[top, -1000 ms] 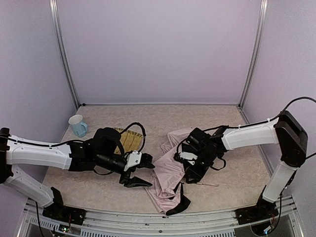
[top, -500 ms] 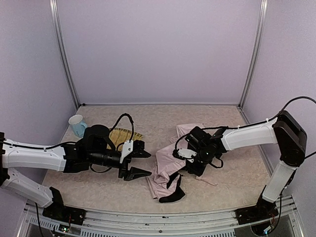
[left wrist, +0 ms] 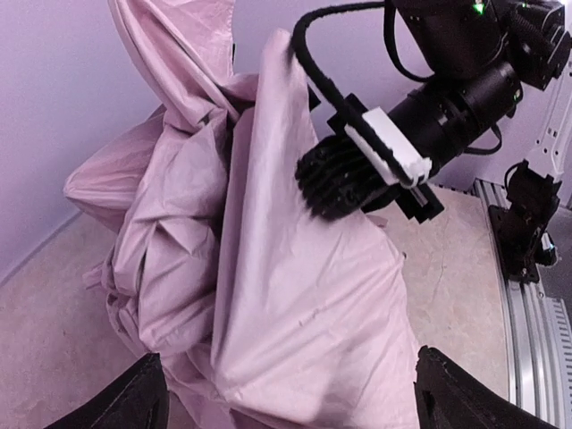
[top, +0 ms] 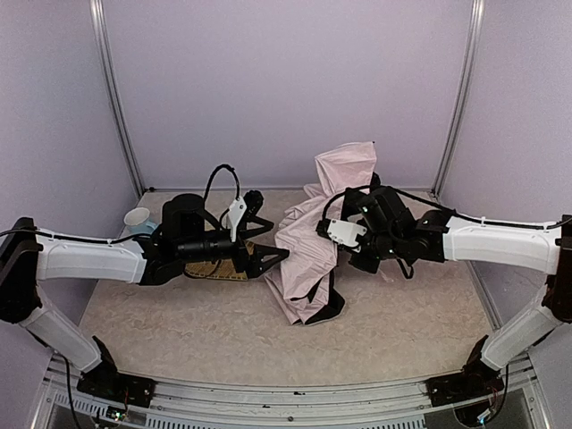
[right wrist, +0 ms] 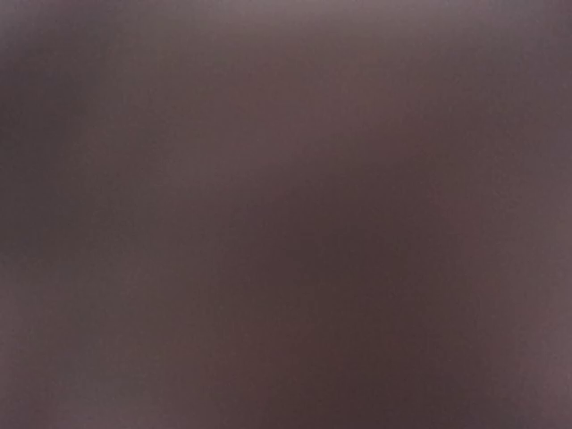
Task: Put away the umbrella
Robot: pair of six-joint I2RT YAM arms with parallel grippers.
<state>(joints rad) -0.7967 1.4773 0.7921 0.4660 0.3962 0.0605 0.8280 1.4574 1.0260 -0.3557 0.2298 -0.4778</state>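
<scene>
Pale pink folding umbrella [top: 308,259] clamped in closed right end effector [top: 338,238], hem on beige surface [top: 179,331], open room toward near edge; left end effector [top: 271,237] spread wide just beside fabric.

The way between the left end effector [top: 271,231] and the right end effector [top: 344,237] is barred by the raised umbrella [top: 308,259]. A tray [top: 214,268] is seen under the left arm, a cup [top: 136,218] beyond it; open desk [top: 179,322] is found along the near edge.
</scene>
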